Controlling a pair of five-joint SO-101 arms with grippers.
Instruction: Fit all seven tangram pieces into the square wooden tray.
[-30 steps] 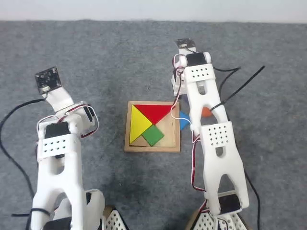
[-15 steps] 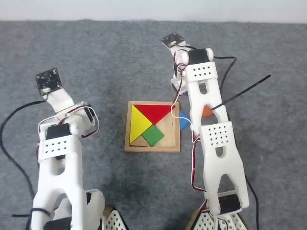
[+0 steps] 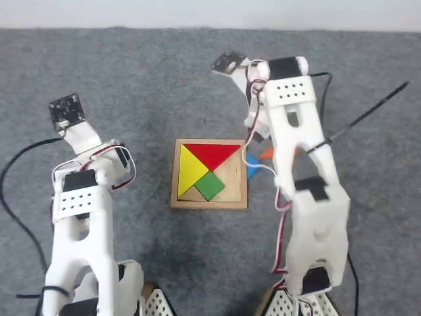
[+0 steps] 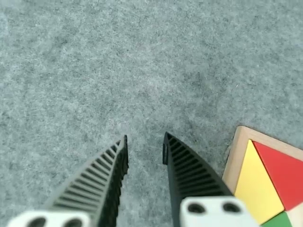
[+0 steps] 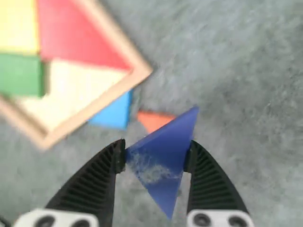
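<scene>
The square wooden tray (image 3: 174, 174) lies mid-table with a red triangle (image 3: 212, 155), a yellow triangle (image 3: 189, 170) and a green square (image 3: 210, 185) in it. A light blue piece (image 3: 252, 166) and an orange piece (image 3: 266, 153) lie on the carpet at the tray's right edge, partly under the right arm (image 3: 296, 131). My right gripper (image 5: 154, 151) is shut on a dark blue triangle (image 5: 163, 156), held above the orange piece (image 5: 155, 121) and the light blue piece (image 5: 111, 112), near the tray's corner (image 5: 141, 72). My left gripper (image 4: 144, 142) stands open over bare carpet, left of the tray (image 4: 234, 156).
Grey carpet covers the whole table. The left arm (image 3: 82, 197) stands left of the tray. Black and white cables trail from the right arm beside the tray's right edge. Part of the tray's floor (image 3: 230, 178) is bare wood.
The right arm has risen and swung a little to the right, and its wrist has turned, uncovering more of the orange piece. The left arm has kept still.
</scene>
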